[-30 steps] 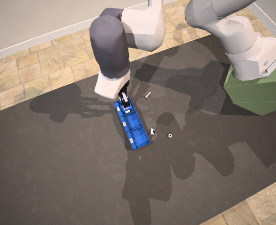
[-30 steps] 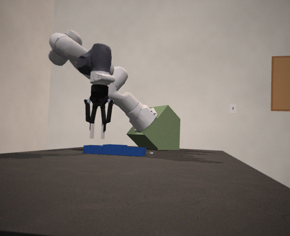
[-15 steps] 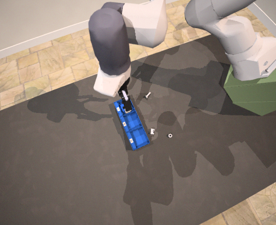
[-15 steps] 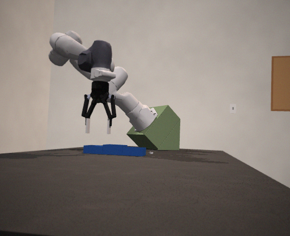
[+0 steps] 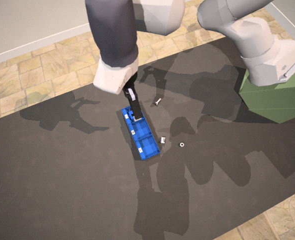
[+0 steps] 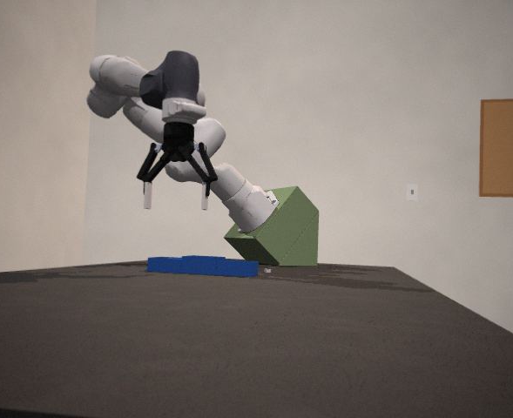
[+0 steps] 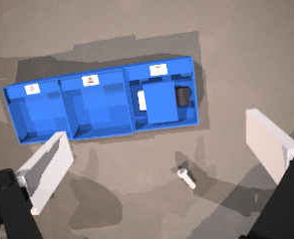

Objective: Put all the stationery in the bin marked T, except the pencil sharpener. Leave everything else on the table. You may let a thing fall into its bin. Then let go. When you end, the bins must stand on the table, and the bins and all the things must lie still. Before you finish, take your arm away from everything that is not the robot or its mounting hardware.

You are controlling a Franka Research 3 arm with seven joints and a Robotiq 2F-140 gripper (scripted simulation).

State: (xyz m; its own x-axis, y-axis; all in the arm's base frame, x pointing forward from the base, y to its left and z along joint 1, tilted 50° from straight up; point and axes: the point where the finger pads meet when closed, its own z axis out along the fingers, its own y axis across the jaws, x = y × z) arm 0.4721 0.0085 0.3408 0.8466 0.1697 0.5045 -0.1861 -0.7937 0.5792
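A blue row of three bins lies on the dark table; it also shows in the side view and in the wrist view. Each bin carries a small white label, lettered P, A or T. The end bin nearest the arm's base holds a small white thing and a dark brown thing. The other two bins look empty. My gripper hangs well above that end bin, fingers spread wide with nothing between them; it also shows in the wrist view and the overhead view.
A silver bolt lies on the table beside the end bin, also in the wrist view. A small white block and a hex nut lie beside the bins' other end. The arm's green base stands at the right.
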